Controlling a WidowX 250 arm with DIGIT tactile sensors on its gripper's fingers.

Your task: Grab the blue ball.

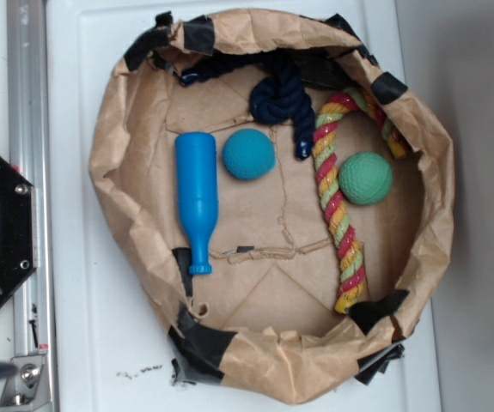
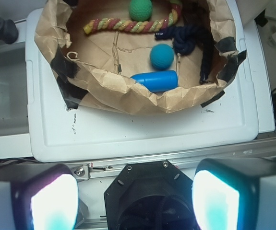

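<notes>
Blue ball (image 1: pixel 249 154) ungrasped, resting on the floor of the brown paper basket (image 1: pixel 122 129), upper-middle in the exterior view. Teal-blue, round, matte, finely dimpled; no damage visible. Nothing on top of it, so open from above.

Immediately beside it on one side: long bright-blue bottle-shaped toy (image 1: pixel 197 197), lying flat, close but apparently not touching (gap narrow, contact not excluded). On the other side, toward the rim: dark navy knotted rope (image 1: pixel 283 101), near, with one tail hanging down just beside the ball. Further off: striped red-yellow-green rope (image 1: pixel 337 197), then green ball (image 1: pixel 366 178) of similar size, well apart from the target and resting against that rope.

Basket standing on a white tray-like surface (image 1: pixel 75 300); crumpled walls taped with black patches.

Gripper (image 2: pixel 134 196) seen from the wrist view only, well back from the basket over the black robot base (image 2: pixel 152 196). Fingers spread wide, nothing between them.

Progress: none of the grasp accomplished. Remaining, by judgement: travel over the rim, descent onto the ball, closure, lift. Likely risk: a finger fouling the bottle toy or the navy rope tail.
</notes>
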